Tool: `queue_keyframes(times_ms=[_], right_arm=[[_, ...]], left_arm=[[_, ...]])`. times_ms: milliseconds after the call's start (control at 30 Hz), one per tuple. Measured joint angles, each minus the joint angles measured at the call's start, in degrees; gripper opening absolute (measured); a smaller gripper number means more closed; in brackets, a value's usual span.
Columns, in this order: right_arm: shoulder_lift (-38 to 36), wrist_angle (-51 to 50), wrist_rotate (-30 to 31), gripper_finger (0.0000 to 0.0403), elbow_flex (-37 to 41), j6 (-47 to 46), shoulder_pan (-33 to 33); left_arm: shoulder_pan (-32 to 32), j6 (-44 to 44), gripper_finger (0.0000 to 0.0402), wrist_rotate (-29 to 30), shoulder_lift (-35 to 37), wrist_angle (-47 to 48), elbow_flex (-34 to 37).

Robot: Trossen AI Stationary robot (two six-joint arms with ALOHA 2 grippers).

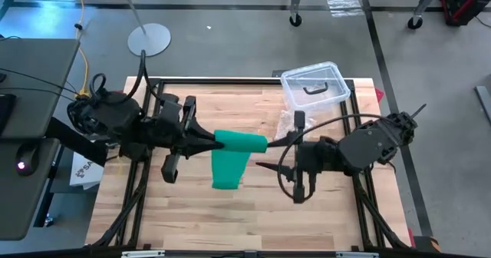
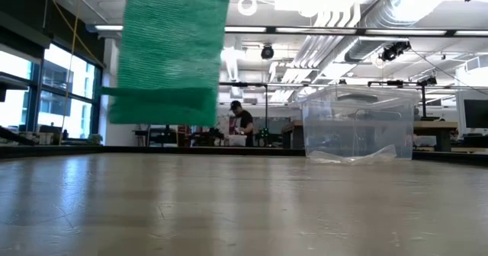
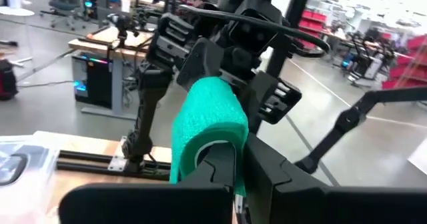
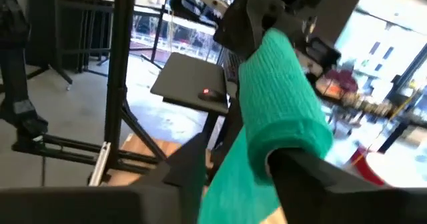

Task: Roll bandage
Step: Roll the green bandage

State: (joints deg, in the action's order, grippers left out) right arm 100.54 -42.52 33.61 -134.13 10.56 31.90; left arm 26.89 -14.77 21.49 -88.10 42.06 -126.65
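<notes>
The bandage [image 1: 236, 152], a green stretchy fabric strip partly wound into a roll, hung above the table [image 1: 322, 212], clamped in the left end effector [image 1: 219, 140]; the right end effector [image 1: 262, 166] stood just beside it, fingers apart.

overhead, table-level and wrist views share bandage [image 1: 234, 154].

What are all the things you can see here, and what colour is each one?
Green stretchy fabric bandage: one, green, held up between the two grippers above the table's middle, partly rolled, loose end hanging down.
Clear plastic box with a black handle: one, clear, far right part of the table.
Crinkly clear plastic bag: one, clear, beside the box.
Wooden table: one, light wood.
Person: one, dark clothes, far back in the room.
Left gripper: dark, shut on the bandage.
Right gripper: dark, at the bandage's right side.
</notes>
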Motion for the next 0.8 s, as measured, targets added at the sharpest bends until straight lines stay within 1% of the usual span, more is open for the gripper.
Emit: queue_keyframes(times_ms=[67,133,300,367,500,567,667,733,800], right_arm=[[-1.0,-2.7,0.0,0.0185,0.0,-2.3,0.1],[-1.9,-5.2,-0.1,0.0200,0.0,-4.8,0.1],[-1.8,-10.9,0.6,0.0207,0.0,-9.3,-0.3],[-1.3,-11.0,1.4,0.0208,0.0,-11.2,-1.2],[0.8,-6.9,3.7,0.0208,0.0,-13.3,-3.6],[2.1,-3.7,3.3,0.0208,0.0,-13.2,-5.0],[3.9,2.4,-0.8,0.0208,0.0,-12.8,-7.1],[4.7,5.8,-3.8,0.0207,0.0,-10.8,-8.0],[5.5,8.3,-4.6,0.0199,0.0,-9.0,-8.7]], left_arm=[[0.0,-0.5,0.0006,0.8,0.8,0.1,0.0],[0.0,-1.2,0.0006,1.0,2.0,-1.0,-0.1],[0.0,-1.5,0.0005,0.2,3.2,-3.6,-0.1],[0.0,-1.3,0.0005,-0.1,3.3,-4.8,0.0],[0.0,-1.2,0.0006,-1.9,3.8,-7.2,-0.1],[0.1,-1.2,0.0006,-3.0,3.5,-7.8,-0.1],[0.0,-1.2,0.0006,-4.2,2.9,-8.6,0.0],[0.0,-1.2,0.0006,-5.1,2.8,-9.3,0.0],[0.0,-1.5,0.0006,-5.7,3.0,-9.5,-0.1]])
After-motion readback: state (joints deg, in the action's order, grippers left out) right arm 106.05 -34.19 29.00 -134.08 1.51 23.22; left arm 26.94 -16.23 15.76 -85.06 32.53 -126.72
